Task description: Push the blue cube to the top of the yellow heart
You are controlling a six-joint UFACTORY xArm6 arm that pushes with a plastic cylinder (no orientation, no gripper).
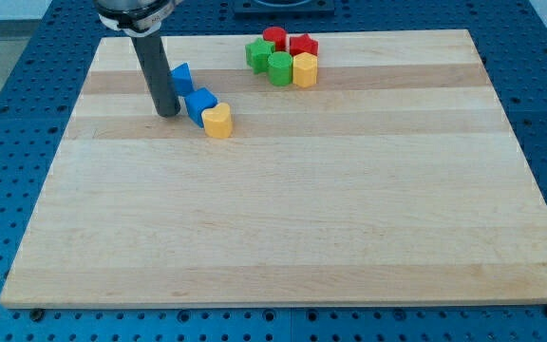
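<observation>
Blue cube (199,104) is seen on the upper left part of the wooden surface (283,218), touching the yellow heart (217,122), which lies just below it and slightly toward the view's right. So the cube is found at the heart's upper-left edge, the two forming a short diagonal.

Going from the view's left: the dark rod is seen standing upright, and my tip (168,114) is planted on the surface just beside the blue cube, on its left; whether it touches the cube cannot be told. No end effector with jaws is carried by the arm, so nothing is seen apart, together or clamped; only the plain rod end is shown. Just behind the rod, toward the view's top, a second blue block (181,77) is placed, partly hidden by the rod, its shape not clearly made out.

Further to the view's right, near the top edge, a tight cluster is found: a green block (259,53), a green cylinder-like block (280,68), a red block (274,37), a red star-like block (303,45) and a yellow block (305,69). This cluster is set well apart from the cube and the heart.
</observation>
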